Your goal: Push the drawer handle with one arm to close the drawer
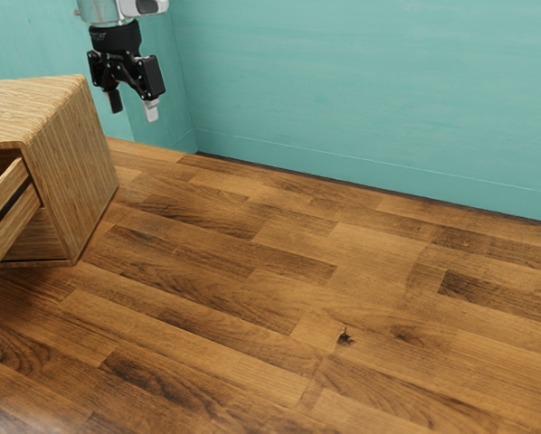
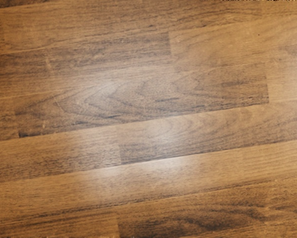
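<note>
Wood-grained, the drawer [image 1: 6,197] juts out of the cabinet [image 1: 71,172] by the planks' [image 1: 252,298] edge at the exterior view's left, contents hidden. The gripper [image 1: 133,106], fingers apart, hangs near the cabinet's top corner, before the teal wall [image 1: 343,81].

Cabinet [image 1: 76,181] on floor [image 1: 252,298], exterior view's left; drawer [image 1: 15,222] jutting out; wall [image 1: 361,90] behind.

Arm [image 1: 100,11] comes down from above, end segment up past the cabinet [image 1: 70,172]. Gripper [image 1: 135,114] points down, slight tilt, toward the exterior view's right of the cabinet's top, apart from it. Fingers [image 1: 151,110] spread, nothing between them.
</note>
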You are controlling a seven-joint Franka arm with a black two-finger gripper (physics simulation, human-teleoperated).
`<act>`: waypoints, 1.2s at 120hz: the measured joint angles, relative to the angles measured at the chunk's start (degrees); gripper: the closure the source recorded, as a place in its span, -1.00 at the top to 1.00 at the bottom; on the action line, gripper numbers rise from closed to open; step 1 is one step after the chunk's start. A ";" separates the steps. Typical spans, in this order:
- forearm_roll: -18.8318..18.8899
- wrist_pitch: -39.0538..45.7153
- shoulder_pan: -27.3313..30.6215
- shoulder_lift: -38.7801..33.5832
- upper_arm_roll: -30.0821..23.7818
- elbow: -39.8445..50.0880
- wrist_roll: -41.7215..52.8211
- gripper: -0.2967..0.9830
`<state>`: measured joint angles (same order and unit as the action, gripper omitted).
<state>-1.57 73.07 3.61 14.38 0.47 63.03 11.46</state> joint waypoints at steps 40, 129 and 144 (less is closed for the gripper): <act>0.16 -0.55 -0.08 -0.46 -0.13 -0.80 -2.81 0.54; -1.21 10.24 19.43 -46.11 -19.62 48.09 23.22 0.54; -4.22 11.10 26.30 -51.51 -17.29 54.86 24.05 0.51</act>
<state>-5.78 84.17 29.91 -37.14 -16.82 117.90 35.51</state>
